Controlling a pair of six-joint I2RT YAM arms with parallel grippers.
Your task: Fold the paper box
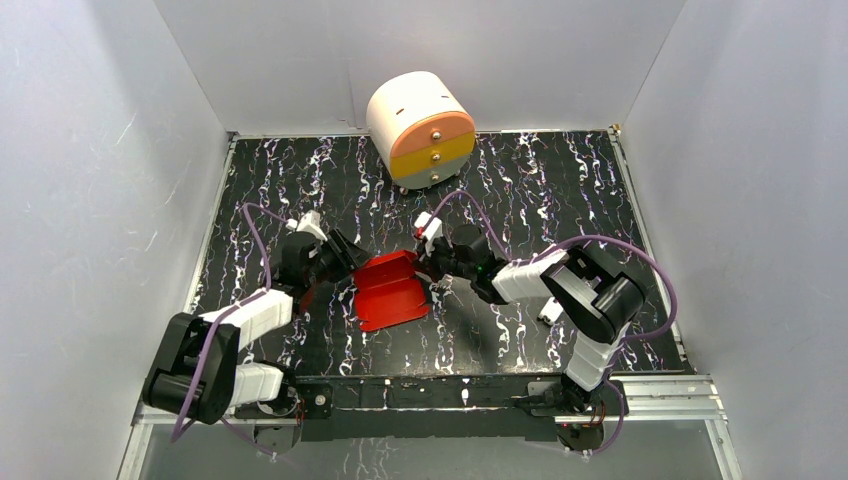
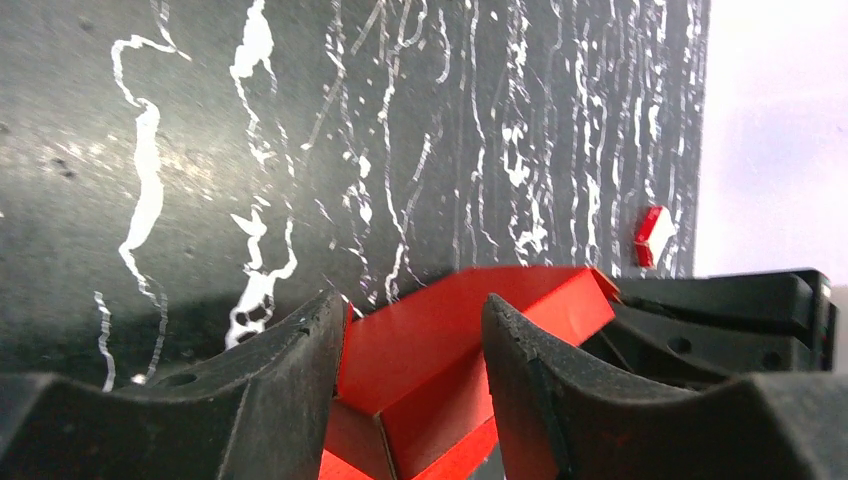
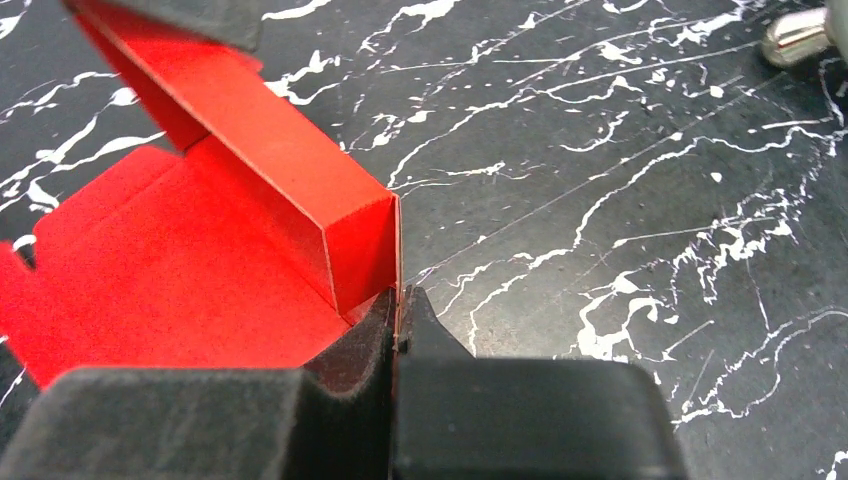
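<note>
**A:** Where is the paper box (image 1: 392, 290)?

**B:** On the surface (image 1: 520, 200), on the arms' side of the drawer unit (image 1: 421, 128) and apart from it. Its longer side seems to run from the drawer unit toward the arm bases.

**A:** And the claws?

**B:** One at each flank. The right claw (image 3: 398, 300) is pressed together on the edge of a raised wall. The left claw (image 2: 414, 308) stands spread, with the opposite flap between its jaws and no pinch that I can see.

**A:** Which arm matters next?

**B:** The left, I judge, since the flap already lies inside its claw. Both forearms reach low and inward.
</note>
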